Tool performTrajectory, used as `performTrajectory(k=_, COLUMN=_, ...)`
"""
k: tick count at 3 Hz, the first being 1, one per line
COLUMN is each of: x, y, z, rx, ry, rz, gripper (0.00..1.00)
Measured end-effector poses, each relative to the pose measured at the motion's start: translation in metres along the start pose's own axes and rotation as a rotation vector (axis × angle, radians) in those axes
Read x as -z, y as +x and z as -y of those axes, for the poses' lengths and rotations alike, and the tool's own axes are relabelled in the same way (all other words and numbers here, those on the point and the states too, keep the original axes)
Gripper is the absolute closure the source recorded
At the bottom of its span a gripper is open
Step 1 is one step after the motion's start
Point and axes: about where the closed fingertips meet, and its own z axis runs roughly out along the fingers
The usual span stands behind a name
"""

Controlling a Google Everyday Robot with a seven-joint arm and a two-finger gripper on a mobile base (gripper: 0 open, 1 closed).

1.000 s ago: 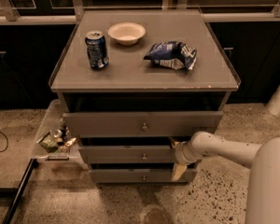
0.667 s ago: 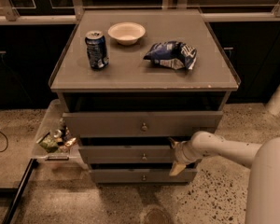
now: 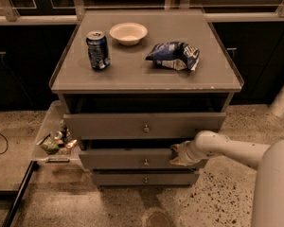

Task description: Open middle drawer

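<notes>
1. Lower right of centre in the camera view, the gripper (image 3: 180, 154) is meeting the right end of the middle drawer (image 3: 128, 159), close to the upper edge of its front. The white arm (image 3: 227, 149) is reaching in from the right of the frame. Whether the gripper is clamped on that edge or only pressing against it, I cannot tell.
2. The middle drawer is sitting second of three in the grey cabinet (image 3: 146, 77), under the top drawer (image 3: 109, 125) and over the bottom drawer (image 3: 118, 178). A dark gap is showing above its front, so it is probably standing a little way out already.
3. The gripper is working well to the right of the small round knob (image 3: 146, 162). I judge that the knob is offering too little to hold, while the drawer's edge is giving a broader purchase.
4. The top drawer is also jutting forward, overhanging the middle one. That is likely forcing the low, sideways approach of the arm.
5. On the cabinet top, a blue soda can (image 3: 98, 50), a white bowl (image 3: 128, 33) and a crumpled blue chip bag (image 3: 174, 56) are resting well back from the front edge. A steady pull below should be leaving them undisturbed.
6. At the left, a clear tray (image 3: 43, 126) is holding small clutter beside the cabinet, clear of the arm's path.
7. The can and the bag are carrying print, but no word or brand is reading clearly.
</notes>
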Motion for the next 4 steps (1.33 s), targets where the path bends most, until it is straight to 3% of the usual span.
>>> performTrajectory(k=1, x=0.0036, y=-0.0016, z=0.0026, rx=0.0, ry=0.0, rz=0.0, gripper=0.89)
performTrajectory(k=2, x=0.0036, y=-0.0016, z=0.0025, rx=0.0, ry=0.0, rz=0.0, gripper=0.85)
performTrajectory(k=4, x=0.0024, y=-0.0054, z=0.0017, rx=0.006, ry=-0.016, rz=0.008, gripper=0.38)
